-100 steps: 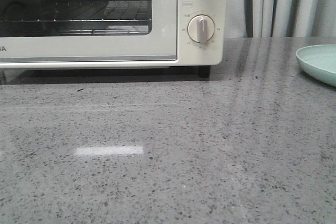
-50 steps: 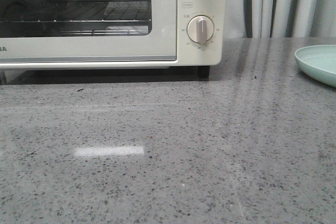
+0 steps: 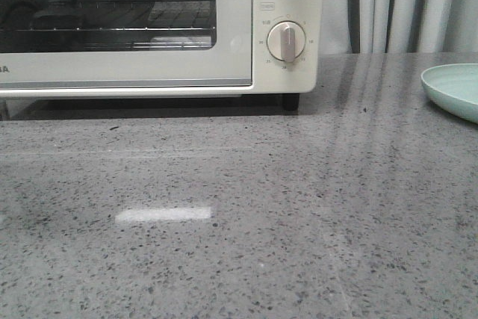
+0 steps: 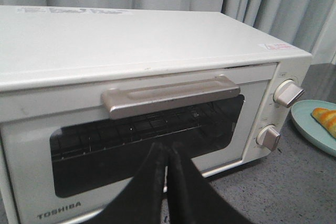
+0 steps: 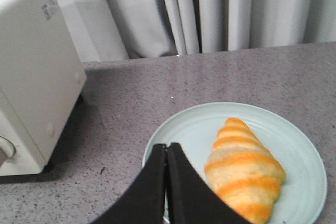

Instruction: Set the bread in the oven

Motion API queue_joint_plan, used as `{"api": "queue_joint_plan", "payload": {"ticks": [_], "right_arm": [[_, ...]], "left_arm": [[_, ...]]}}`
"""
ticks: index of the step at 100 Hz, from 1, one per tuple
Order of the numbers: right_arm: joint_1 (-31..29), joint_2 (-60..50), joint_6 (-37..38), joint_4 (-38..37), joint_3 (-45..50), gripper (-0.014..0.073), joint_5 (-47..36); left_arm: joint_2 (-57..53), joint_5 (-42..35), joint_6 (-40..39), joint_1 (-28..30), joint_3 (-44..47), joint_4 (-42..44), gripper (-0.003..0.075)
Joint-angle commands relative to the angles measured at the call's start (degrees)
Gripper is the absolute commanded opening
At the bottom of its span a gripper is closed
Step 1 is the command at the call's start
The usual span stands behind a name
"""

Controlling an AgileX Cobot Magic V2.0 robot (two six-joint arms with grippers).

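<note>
The cream-white oven [image 3: 231,35] stands at the back left of the table with its door closed; in the left wrist view the oven [image 4: 131,45] shows its silver handle [image 4: 168,95] and two dial knobs. The bread [image 5: 242,174], a golden roll with paler bands, lies on a pale green plate [image 5: 184,129]; a tip of the bread shows in the left wrist view [image 4: 326,119]. My left gripper [image 4: 167,148] is shut and empty, in front of the oven door below the handle. My right gripper [image 5: 166,148] is shut and empty, over the plate's near rim beside the bread.
The plate's edge [image 3: 452,91] shows at the right of the front view on the grey speckled countertop [image 3: 239,222]. Grey curtains [image 3: 403,5] hang behind the table. Neither arm shows in the front view.
The oven and plate have shifted only slightly in the front view, and the reflections in the oven glass have changed. Nothing else has moved.
</note>
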Motion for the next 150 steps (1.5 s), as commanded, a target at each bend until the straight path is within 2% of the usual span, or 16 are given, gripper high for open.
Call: {"api": "queue_joint_plan", "payload": {"ticks": [1, 33, 56, 94, 125, 150], "right_arm": [[0.2, 0.5, -0.8, -1.9, -2.1, -0.0069, -5.4], [0.2, 0.5, -0.8, -1.9, -2.1, -0.0069, -5.9], [0.2, 0.5, -0.8, -1.9, -2.1, -0.0069, -5.9], [0.2, 0.5, -0.8, -1.9, -2.1, -0.0069, -5.9], [0.2, 0.5, -0.8, -1.9, -2.1, -0.0069, -5.9], [0.2, 0.5, -0.8, -1.9, -2.1, -0.0069, -6.8]], "left_arm": [[3.7, -3.0, 3.3, -1.6, -4.3, -1.4, -0.0021], [17.7, -3.1, 4.9, -5.7, -12.8, -1.5, -0.0021], [23.5, -3.9, 4.9, -5.8, -16.5, -1.6, -0.0021], [27.2, -7.6, 4.9, -5.8, -16.4, -1.3, -0.0021], [28.0, -4.2, 4.9, -5.8, -14.8, 1.5, -0.0022], [26.9, 1.6, 4.9, -5.8, -11.2, 3.7, -0.0022]]}}
